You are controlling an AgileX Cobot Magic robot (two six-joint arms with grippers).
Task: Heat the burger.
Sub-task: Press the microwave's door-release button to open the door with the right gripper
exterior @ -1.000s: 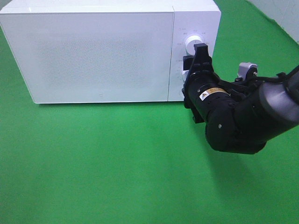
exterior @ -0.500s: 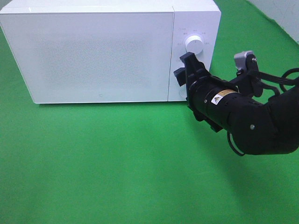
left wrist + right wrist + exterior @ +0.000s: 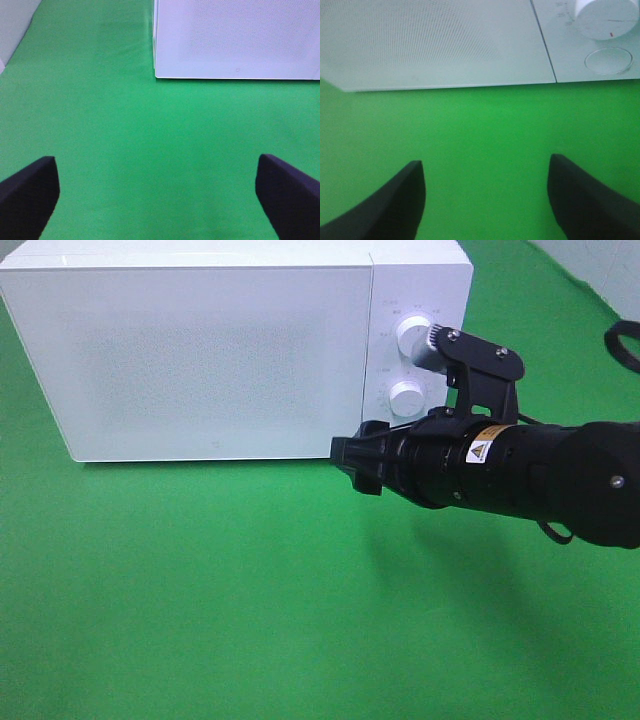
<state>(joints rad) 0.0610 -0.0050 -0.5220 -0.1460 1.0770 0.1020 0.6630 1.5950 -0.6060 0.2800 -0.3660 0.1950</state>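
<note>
A white box-shaped microwave oven (image 3: 220, 350) was set along the far edge of the green cloth-covered tabletop (image 3: 200, 590). Its wide speckled door (image 3: 200, 360) was shut. On the control panel at the oven's right end, a white upper round knob (image 3: 412, 333) was placed above a white lower round knob (image 3: 406, 398). In the right wrist view a flat round button (image 3: 608, 61) was seen next to a knob.

The black right gripper (image 3: 350, 460) was held low over the tabletop, just before the oven's bottom front edge, near the seam between door and panel. Its jaws were spread apart, and only green cloth was seen between them (image 3: 487, 200).

The left gripper (image 3: 157, 197) was shown in its wrist view alone. Its two dark fingers (image 3: 27, 195) were parted as wide as they go, nothing was gripped, and the oven's front corner (image 3: 156, 75) lay well beyond them.

The burger was caught by none of the views, and with the door shut its place could not be told.
</note>
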